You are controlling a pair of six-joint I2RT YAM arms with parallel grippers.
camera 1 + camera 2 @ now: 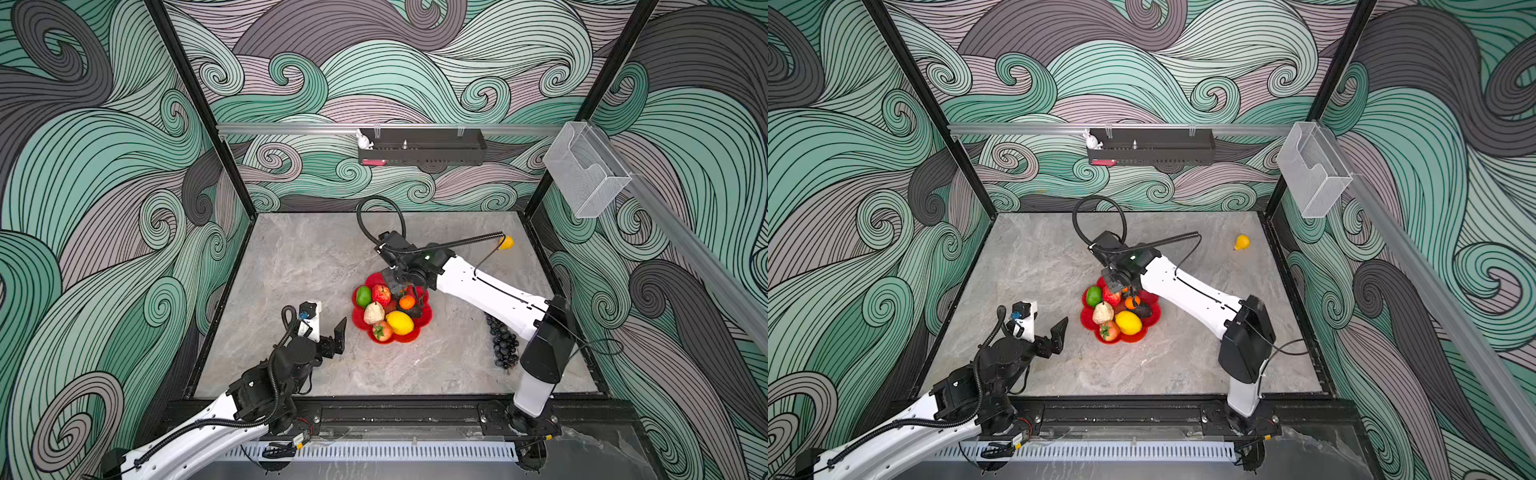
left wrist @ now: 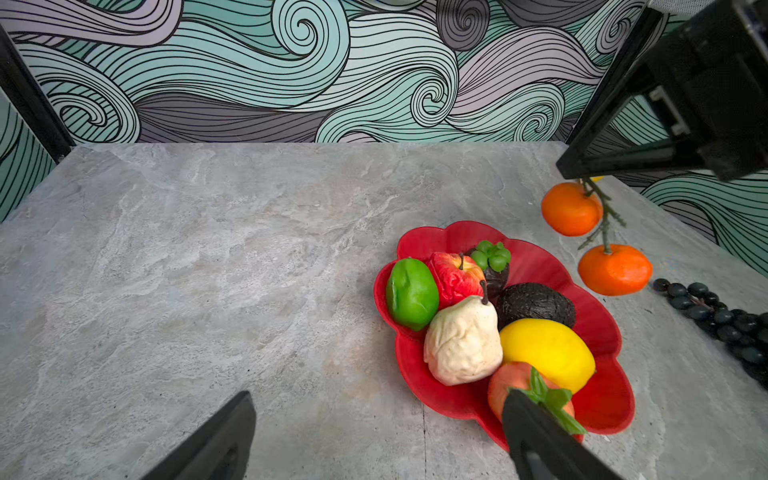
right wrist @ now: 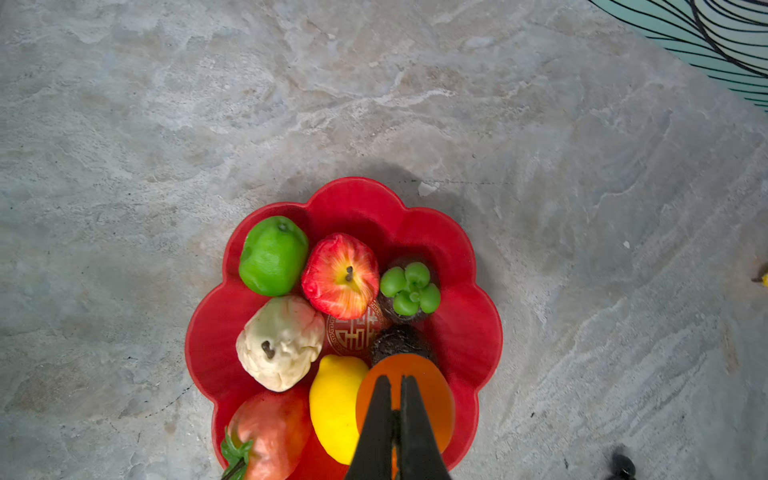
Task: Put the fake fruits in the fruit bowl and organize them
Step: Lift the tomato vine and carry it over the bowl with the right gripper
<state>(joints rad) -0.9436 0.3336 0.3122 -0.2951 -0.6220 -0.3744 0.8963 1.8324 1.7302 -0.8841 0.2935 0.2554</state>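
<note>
Right gripper [image 3: 397, 379]: my jaws are clamped together on the stem of the orange sprig [image 2: 571, 210], which hangs plumb over the avocado [image 2: 536, 303] in the fruit bowl [image 3: 478, 332], so the way in looks to be straight down. My left gripper [image 2: 379, 401] stands apart, beside the bowl. The left wrist view shows two oranges aloft; the right wrist view shows only one.

I work on a grey, marble-patterned bench [image 1: 291, 266]. Three items lie directly on it.

1. The red scalloped fruit bowl [image 1: 424, 322] sits near the middle and serves as my reference.
2. A dark grape bunch [image 1: 502, 340] lies right of the bowl, slightly nearer my bases and apart from its rim.
3. A small yellow fruit [image 1: 1241, 242] lies well beyond the bowl, far and right.
</note>
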